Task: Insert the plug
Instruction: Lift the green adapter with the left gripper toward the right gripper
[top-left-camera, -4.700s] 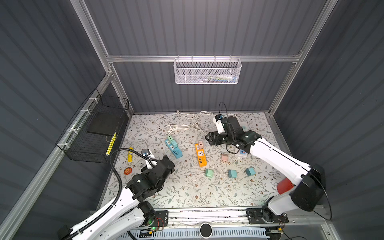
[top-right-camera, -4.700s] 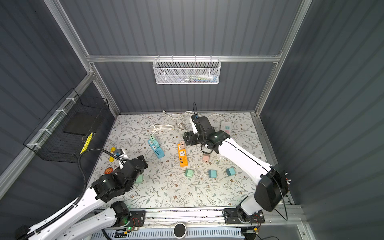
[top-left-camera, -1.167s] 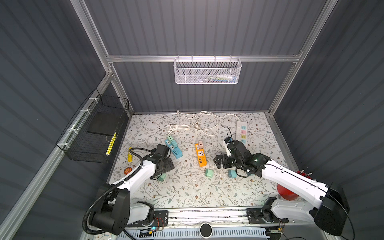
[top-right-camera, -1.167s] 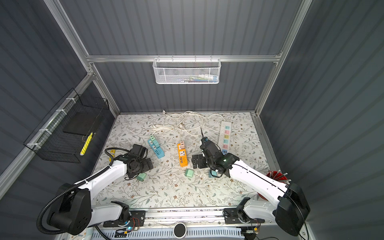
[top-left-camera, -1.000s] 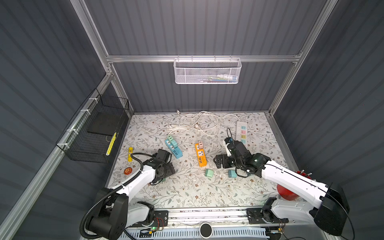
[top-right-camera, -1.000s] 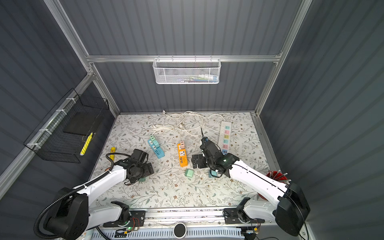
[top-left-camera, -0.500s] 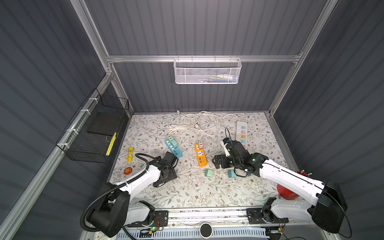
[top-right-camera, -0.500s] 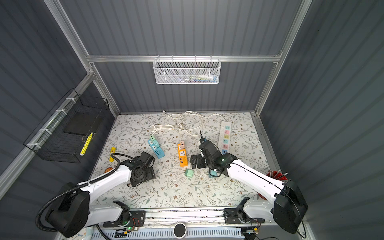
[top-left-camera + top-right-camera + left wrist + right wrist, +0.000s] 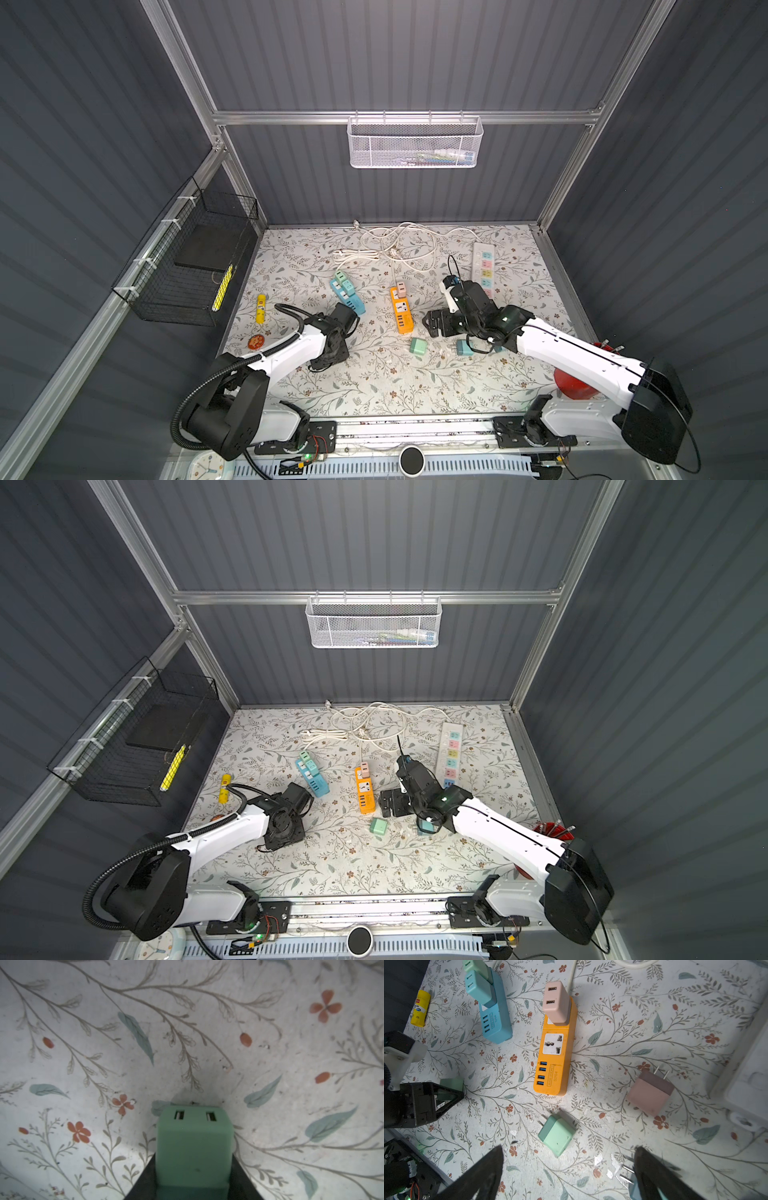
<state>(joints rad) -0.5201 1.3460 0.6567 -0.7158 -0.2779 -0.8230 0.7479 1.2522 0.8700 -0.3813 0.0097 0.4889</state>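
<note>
Bench with a floral-print cover, dark grey ribbed walls, aluminium frame. White mesh basket on back wall, black wire basket on left wall. Three power strips: blue power strip, orange power strip, white power strip. Eight chargers counted: two plugged in the blue strip, one pink in the orange strip, four loose on the bench, namely mint charger, pink charger and two blue chargers. The eighth, the green charger, is at front left, clamped in the left gripper, jaws closed on its sides; touching bench or not, can't tell. Right gripper: jaws wide apart, empty, above the bench near the mint charger. Also one yellow glue stick, one red cup, tangled white cables at back.
</note>
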